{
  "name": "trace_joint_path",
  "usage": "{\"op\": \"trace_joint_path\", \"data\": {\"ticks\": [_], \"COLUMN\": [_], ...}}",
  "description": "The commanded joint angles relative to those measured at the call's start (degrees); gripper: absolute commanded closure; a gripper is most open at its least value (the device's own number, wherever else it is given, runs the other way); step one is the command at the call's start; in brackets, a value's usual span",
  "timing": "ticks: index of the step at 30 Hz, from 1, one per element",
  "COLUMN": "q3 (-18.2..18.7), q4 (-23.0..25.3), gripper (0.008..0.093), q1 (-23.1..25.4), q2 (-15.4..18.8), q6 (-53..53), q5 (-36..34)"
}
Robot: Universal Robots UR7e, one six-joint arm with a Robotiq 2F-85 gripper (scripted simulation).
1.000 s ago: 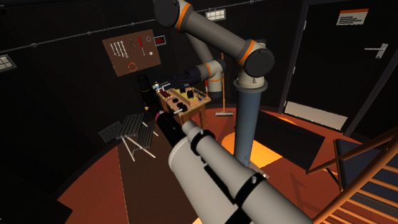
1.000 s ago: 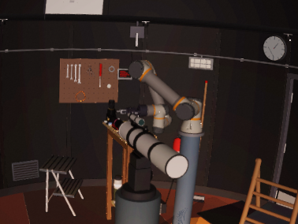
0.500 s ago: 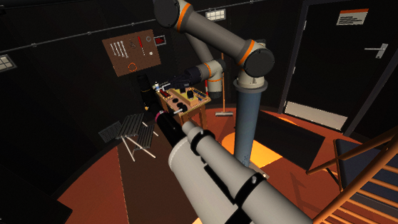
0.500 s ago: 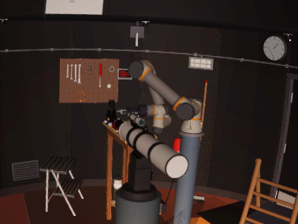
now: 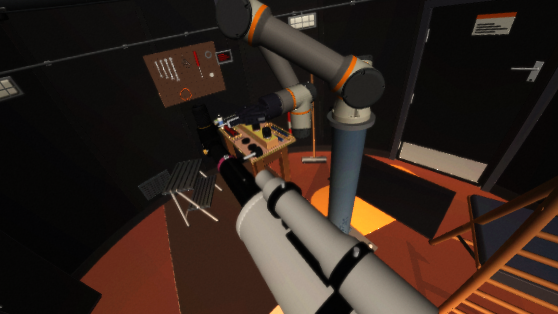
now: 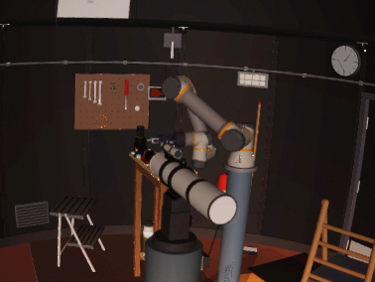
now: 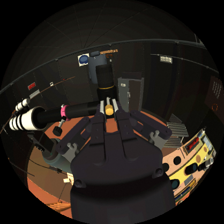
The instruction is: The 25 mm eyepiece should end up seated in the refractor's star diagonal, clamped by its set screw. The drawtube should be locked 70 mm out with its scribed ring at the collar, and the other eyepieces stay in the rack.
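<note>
My gripper (image 7: 108, 107) is at the star diagonal (image 7: 106, 93) behind the refractor, closed on the diagonal's small brass set screw (image 7: 109, 109). A black eyepiece (image 7: 104, 75) with a gold ring stands upright in the diagonal, just above the screw. In the side camera the gripper (image 5: 226, 121) reaches left toward the same eyepiece (image 5: 202, 120). The black drawtube (image 7: 77, 110) runs from the diagonal to the white refractor tube (image 5: 320, 250), with a pink ring (image 7: 63, 111) near the collar. A black focus knob (image 7: 57, 131) hangs below it. Other eyepieces (image 5: 266, 132) sit in the wooden rack (image 5: 257, 140).
Behind the work a pegboard with tools (image 5: 184, 72) hangs on the dark wall. The arm's blue-grey pedestal (image 5: 347, 175) stands right of the rack. A folding step stool (image 5: 187, 182) stands to the left. A wooden ladder (image 5: 505, 250) leans at the right.
</note>
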State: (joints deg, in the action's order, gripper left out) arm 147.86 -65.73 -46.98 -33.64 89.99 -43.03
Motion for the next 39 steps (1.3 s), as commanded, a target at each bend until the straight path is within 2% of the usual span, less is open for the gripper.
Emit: {"op": "trace_joint_path", "data": {"ticks": [1, 16, 31, 39], "q3": [0.0, -0.3, -0.31, -0.31], "q4": [-0.04, 0.72, 0.75, 0.75], "gripper": [0.0934, 0.0934, 0.0639, 0.0634], "q1": [0.0, 0.01, 0.01, 0.01], "q2": [-0.02, 0.35, 0.37, 0.37], "q6": [0.0, -0.04, -0.03, -0.03], "q5": [-0.01, -0.03, -0.04, -0.04]}}
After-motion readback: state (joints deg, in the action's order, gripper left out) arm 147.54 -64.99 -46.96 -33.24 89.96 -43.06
